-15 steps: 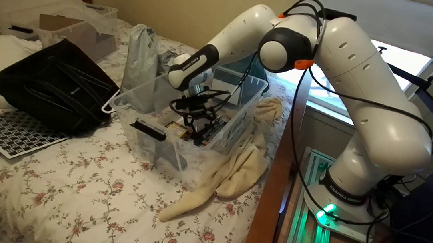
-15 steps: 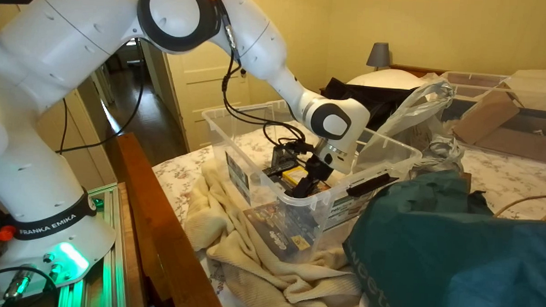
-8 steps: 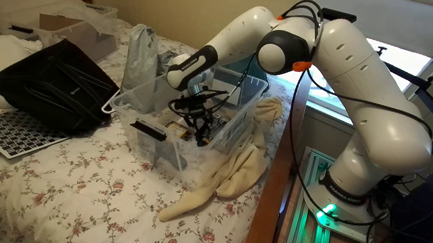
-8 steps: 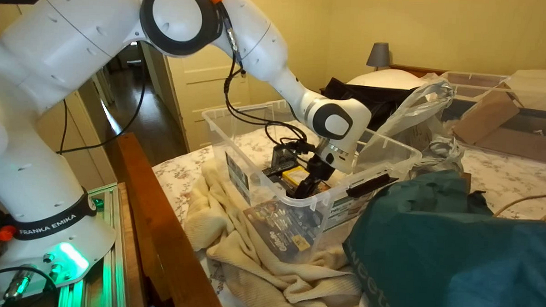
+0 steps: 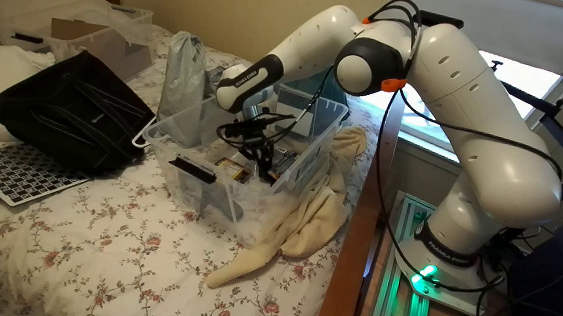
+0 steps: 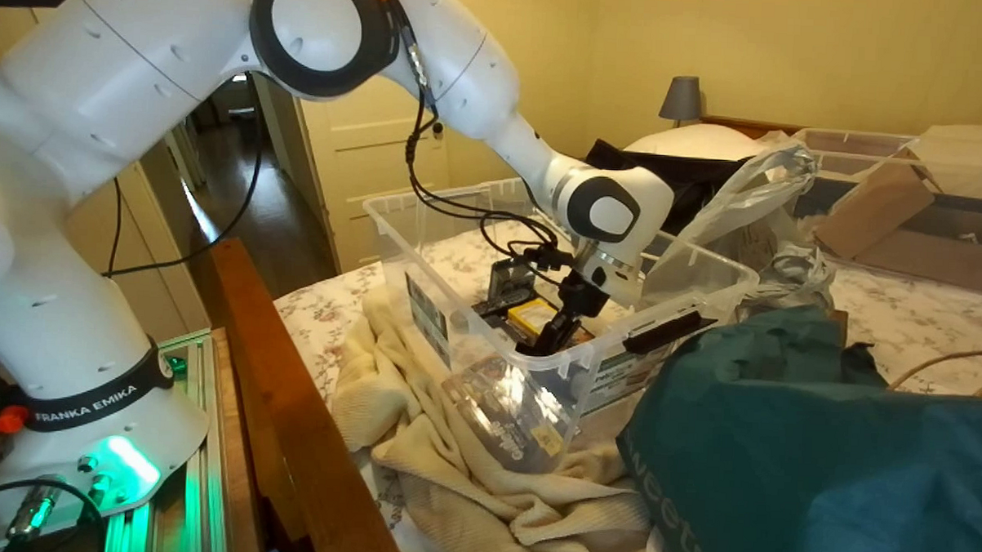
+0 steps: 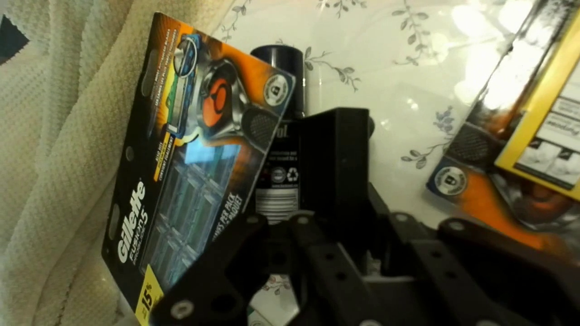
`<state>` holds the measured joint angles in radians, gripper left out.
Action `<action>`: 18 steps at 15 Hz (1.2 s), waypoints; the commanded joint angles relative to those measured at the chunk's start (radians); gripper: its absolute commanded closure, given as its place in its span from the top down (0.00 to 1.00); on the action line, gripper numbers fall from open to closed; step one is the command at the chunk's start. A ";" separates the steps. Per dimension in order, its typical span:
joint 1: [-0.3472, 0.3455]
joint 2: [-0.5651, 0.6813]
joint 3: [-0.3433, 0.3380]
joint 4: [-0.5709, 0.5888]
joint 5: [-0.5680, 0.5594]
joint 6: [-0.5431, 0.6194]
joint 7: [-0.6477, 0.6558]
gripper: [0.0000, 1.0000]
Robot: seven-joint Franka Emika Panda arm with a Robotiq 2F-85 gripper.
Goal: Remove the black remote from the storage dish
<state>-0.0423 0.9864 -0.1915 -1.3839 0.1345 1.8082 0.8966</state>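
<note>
The storage dish is a clear plastic bin [image 5: 194, 196] on the bed. In both exterior views my gripper [image 6: 531, 347] reaches down inside it, near a corner. The wrist view shows the jaws together: my gripper [image 7: 351, 131] forms a plain dark bar. I cannot tell whether a black thing is pinched within that bar. Left of the fingertips lies a black labelled can [image 7: 278, 163], partly covered by a tilted Gillette razor pack [image 7: 195, 149]. A yellow-edged box [image 7: 557, 127] rests on an orange-black pack [image 7: 489, 194] at the right. I cannot make out the black remote for certain.
Tall bin walls surround the hand. A cream blanket [image 5: 312, 213] lies along one side. Around the bin stand a black bag [image 5: 78, 105], a grey plastic bag [image 5: 182, 85] and a teal bag [image 6: 820, 451]. A wooden bed rail [image 6: 306, 417] separates bed and robot base.
The jaws have come together from wide open. Over the last half second the hand has shifted slightly inside the bin. The razor pack at the corner wall has shifted a little.
</note>
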 commanded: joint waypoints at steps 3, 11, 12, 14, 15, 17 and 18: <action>-0.005 -0.076 0.001 -0.078 0.010 0.092 0.017 0.03; 0.049 -0.348 -0.030 -0.398 -0.015 0.463 0.068 0.03; 0.062 -0.389 -0.037 -0.444 -0.022 0.517 0.085 0.03; 0.085 -0.466 -0.051 -0.534 -0.033 0.640 0.115 0.03; 0.097 -0.499 -0.059 -0.577 -0.042 0.702 0.130 0.03; 0.120 -0.560 -0.078 -0.653 -0.069 0.822 0.164 0.03; 0.132 -0.586 -0.090 -0.683 -0.087 0.867 0.185 0.03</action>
<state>0.0457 0.5240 -0.2482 -1.9105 0.1040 2.5389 1.0076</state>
